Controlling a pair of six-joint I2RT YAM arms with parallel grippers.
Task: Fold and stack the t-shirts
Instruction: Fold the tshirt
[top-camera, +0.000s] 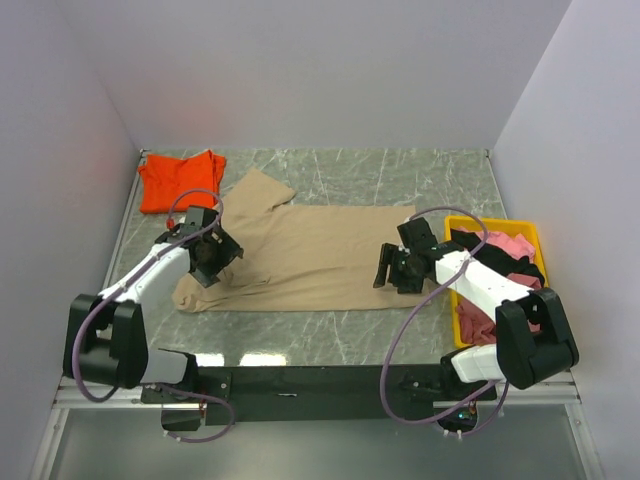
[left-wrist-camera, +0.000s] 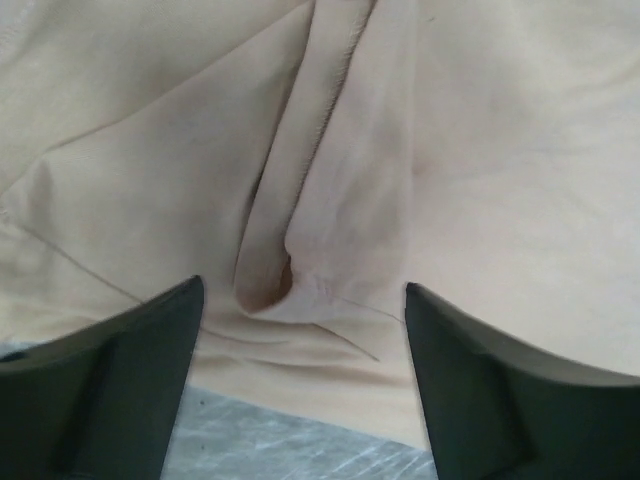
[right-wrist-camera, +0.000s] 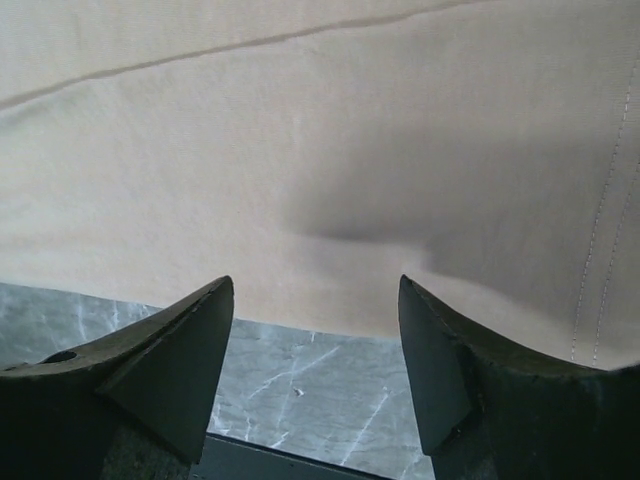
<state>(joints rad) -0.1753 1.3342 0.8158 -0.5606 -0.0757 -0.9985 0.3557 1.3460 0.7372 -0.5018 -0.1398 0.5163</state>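
A large tan-beige t-shirt (top-camera: 310, 255) lies spread on the marble table. My left gripper (top-camera: 213, 258) is open just above its bunched left end; the left wrist view shows a rolled fold of tan cloth (left-wrist-camera: 330, 200) between the fingers (left-wrist-camera: 120, 380). My right gripper (top-camera: 392, 270) is open over the shirt's right near edge; the right wrist view shows flat tan cloth (right-wrist-camera: 320, 160) and bare table between the fingers (right-wrist-camera: 470, 380). A folded orange-red t-shirt (top-camera: 178, 180) lies at the back left. Pink and dark shirts (top-camera: 500, 262) lie in the tray.
A yellow plastic tray (top-camera: 462, 226) stands at the right edge, under my right arm. White walls close in the table at the back and both sides. A dark rail (top-camera: 300, 380) runs along the near edge.
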